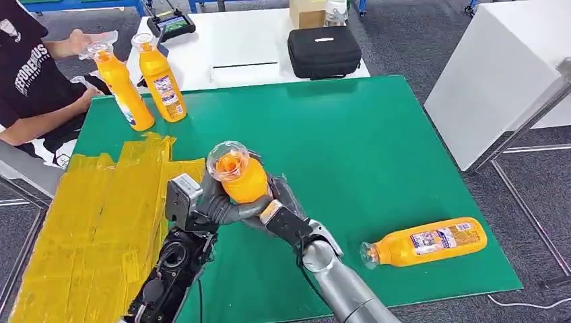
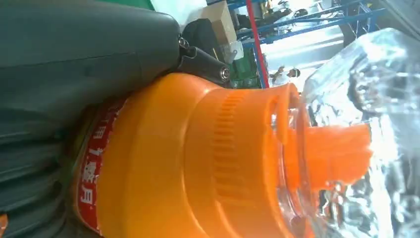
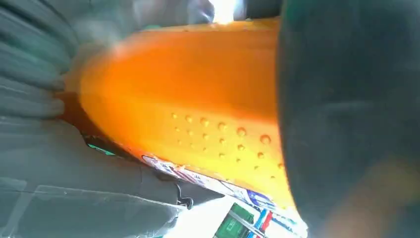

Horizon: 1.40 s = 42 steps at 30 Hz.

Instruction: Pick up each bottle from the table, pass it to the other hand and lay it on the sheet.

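Bottle (image 1: 239, 176) gripped by both hands above the green desk (image 1: 377, 148).
Left hand (image 1: 214, 207) and right hand (image 1: 283, 210) both clasp it upright near the yellow sheet's (image 1: 101, 229) right edge; bare desk lies beyond.

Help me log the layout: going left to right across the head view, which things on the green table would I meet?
Yellow sheet → two upright bottles → bottle held by both hands → bottle lying on its side.

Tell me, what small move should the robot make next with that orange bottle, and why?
Probably the right hand should let go: both hands wrap the orange plastic bottle with the clear cap above the green mat, and the left hand, nearer the yellow sheet, seems to grip it.
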Motion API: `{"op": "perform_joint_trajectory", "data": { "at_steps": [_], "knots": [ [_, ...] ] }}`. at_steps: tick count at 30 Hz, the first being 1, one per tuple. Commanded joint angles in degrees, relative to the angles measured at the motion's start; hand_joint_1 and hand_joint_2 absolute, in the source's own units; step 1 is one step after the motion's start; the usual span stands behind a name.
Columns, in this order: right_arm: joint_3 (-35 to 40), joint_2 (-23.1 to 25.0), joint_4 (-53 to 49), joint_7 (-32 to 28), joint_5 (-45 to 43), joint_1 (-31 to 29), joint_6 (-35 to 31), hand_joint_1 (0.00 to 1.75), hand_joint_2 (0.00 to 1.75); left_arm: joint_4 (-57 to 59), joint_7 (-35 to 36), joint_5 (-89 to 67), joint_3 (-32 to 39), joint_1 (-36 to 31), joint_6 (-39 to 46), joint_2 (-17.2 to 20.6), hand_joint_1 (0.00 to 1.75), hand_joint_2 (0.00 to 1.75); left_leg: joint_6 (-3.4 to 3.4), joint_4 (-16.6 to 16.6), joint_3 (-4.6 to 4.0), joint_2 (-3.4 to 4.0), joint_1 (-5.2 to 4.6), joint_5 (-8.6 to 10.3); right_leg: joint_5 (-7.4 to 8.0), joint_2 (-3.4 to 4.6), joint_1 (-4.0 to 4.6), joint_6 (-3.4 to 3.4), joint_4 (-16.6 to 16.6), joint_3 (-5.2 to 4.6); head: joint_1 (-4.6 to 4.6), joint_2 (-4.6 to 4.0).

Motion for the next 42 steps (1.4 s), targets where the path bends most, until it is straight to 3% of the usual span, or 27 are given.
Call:
{"op": "perform_joint_trajectory", "data": {
  "at_steps": [1, 5, 6, 15, 19, 25, 30, 34, 37, 38, 39, 42],
  "knots": [
    [2.57, -1.82, -1.91, -1.24, -0.54, -0.36, -1.11, 1.75, 1.75, 3.4, 0.57, 1.48, 2.24, -2.11, -0.09, 1.34, 1.75, 1.75, -0.05, -0.02, 0.21, 0.01, 0.01, -0.08, -0.09, -0.01, 0.01, -0.04, -0.02, 0.21, 0.0, 0.0],
    [0.68, -2.84, -5.07, -0.93, -1.3, 0.9, -3.17, 1.75, 1.75, 2.42, 0.26, 2.03, 3.77, -1.63, 0.11, 1.61, 1.75, 1.75, -0.05, -0.02, 0.2, 0.0, 0.02, -0.08, -0.08, -0.01, 0.03, -0.04, -0.03, 0.22, 0.0, 0.0],
    [0.17, -2.96, -5.86, -0.85, -1.47, 1.25, -3.79, 0.0, 1.75, 2.2, 0.2, 2.1, 4.09, -1.58, 0.21, 1.61, 1.75, 1.75, -0.08, 0.01, 0.36, 0.01, 0.03, -0.16, -0.16, -0.01, 0.04, -0.06, 0.0, 0.37, 0.0, 0.0],
    [-8.51, -8.31, -26.34, 4.15, 1.66, 8.92, -11.43, 0.0, 1.75, -0.02, 0.85, -0.36, 9.63, -0.68, 5.06, 3.09, 1.75, 1.75, -0.07, 0.06, 0.36, -0.06, 0.05, -0.19, -0.2, -0.08, 0.05, -0.05, 0.03, 0.4, -0.07, 0.0],
    [-10.87, -9.48, -34.68, 5.23, 7.73, 14.42, -16.3, 0.0, 1.75, 0.55, -0.03, -11.09, 10.23, 0.78, 13.86, 3.27, 1.75, 1.75, -0.05, -0.01, 0.36, -0.19, 0.03, -0.17, -0.23, -0.22, 0.04, -0.04, -0.03, 0.42, 0.0, 0.0],
    [-10.76, -9.3, -34.72, 5.37, 7.85, 14.47, -16.28, 0.0, 1.75, 0.52, -0.04, -11.13, 10.34, 0.77, 13.88, 3.17, 1.75, 1.75, -0.05, -0.01, 0.18, -0.05, 0.01, -0.12, -0.12, -0.06, 0.01, -0.03, -0.02, 0.21, 0.0, 0.0],
    [-11.62, -10.24, -42.82, 10.1, 22.86, 19.17, -21.53, 0.0, 1.75, 2.3, 6.45, -44.97, 7.23, 0.12, 27.95, 4.66, 1.75, 1.75, -0.12, 0.04, 0.42, -0.14, 0.04, -0.27, -0.28, -0.15, 0.05, -0.07, 0.02, 0.46, 0.0, 0.0],
    [-11.48, -11.13, -47.1, 12.57, 26.98, 20.85, -20.72, 0.0, 1.75, 6.73, 18.94, -77.42, 4.18, -1.5, 27.2, 5.63, 1.75, 1.75, -0.1, 0.02, 0.33, -0.24, 0.01, -0.22, -0.28, -0.26, 0.02, -0.05, 0.03, 0.37, -0.02, 0.0],
    [-11.51, -11.21, -47.19, 12.84, 27.32, 20.93, -20.6, 0.0, 1.75, 8.99, 21.78, -83.61, 3.61, -2.19, 25.66, 5.43, 1.75, 1.75, -0.06, -0.03, 0.21, -0.1, -0.02, -0.13, -0.14, -0.11, -0.02, -0.02, -0.02, 0.21, -0.02, 0.0],
    [-11.56, -11.17, -46.96, 12.83, 27.35, 20.88, -20.72, 0.0, 1.75, 9.77, 21.79, -83.92, 3.78, -2.35, 26.08, 5.25, 1.75, 1.75, -0.11, 0.07, 0.57, -0.11, 0.03, -0.35, -0.34, -0.13, 0.04, -0.05, 0.02, 0.61, 0.0, 0.0],
    [-11.56, -11.17, -46.96, 12.83, 27.35, 20.88, -20.72, 0.0, 1.75, 9.77, 21.79, -83.92, 3.78, -2.35, 26.08, 5.25, 1.75, 1.75, -0.06, -0.04, 0.21, -0.09, -0.01, -0.12, -0.12, -0.1, -0.01, -0.02, -0.05, 0.22, 0.0, 0.0],
    [-11.56, -11.17, -46.96, 12.83, 27.35, 20.88, -20.72, 0.0, 1.75, 9.77, 21.79, -83.92, 3.78, -2.35, 26.08, 5.25, 1.75, 1.75, -0.09, 0.01, 0.3, -0.1, 0.02, -0.19, -0.18, -0.11, 0.03, -0.05, -0.02, 0.31, 0.0, 0.0]
  ]
}}
